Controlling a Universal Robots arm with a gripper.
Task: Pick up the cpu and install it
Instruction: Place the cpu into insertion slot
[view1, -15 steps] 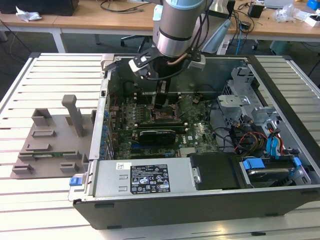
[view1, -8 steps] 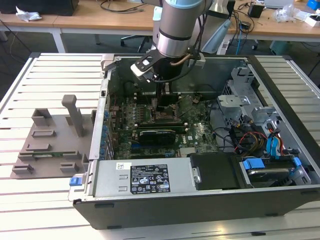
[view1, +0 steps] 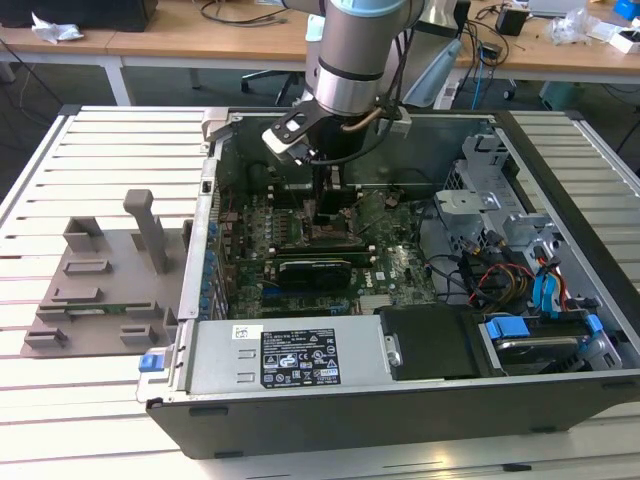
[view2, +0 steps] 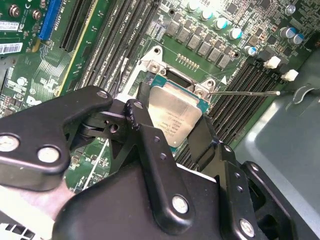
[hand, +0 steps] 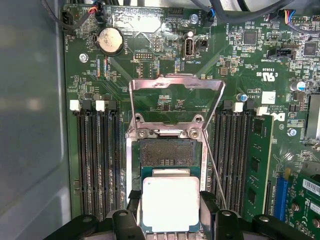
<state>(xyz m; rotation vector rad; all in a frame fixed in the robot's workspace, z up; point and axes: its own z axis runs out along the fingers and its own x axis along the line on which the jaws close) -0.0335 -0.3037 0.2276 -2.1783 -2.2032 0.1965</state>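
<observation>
My fingers (hand: 207, 202) clamp the chip (hand: 171, 204) by opposite edges, flat over the open socket (hand: 167, 152), clamp plate (hand: 176, 80) swung clear, so it should seat squarely.

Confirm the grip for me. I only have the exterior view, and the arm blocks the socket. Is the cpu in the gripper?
Observer: Yes. In both wrist views the gripper has a finger on each of two opposite edges of the cpu.
Operator: Socket open?
Observer: Open. In the first wrist view the load plate is swung up off the socket.
Operator: Cpu seated?
Observer: Can't tell its height. In the first wrist view it overlaps one end of the socket, and the rest of the contact field shows bare past it.
</observation>
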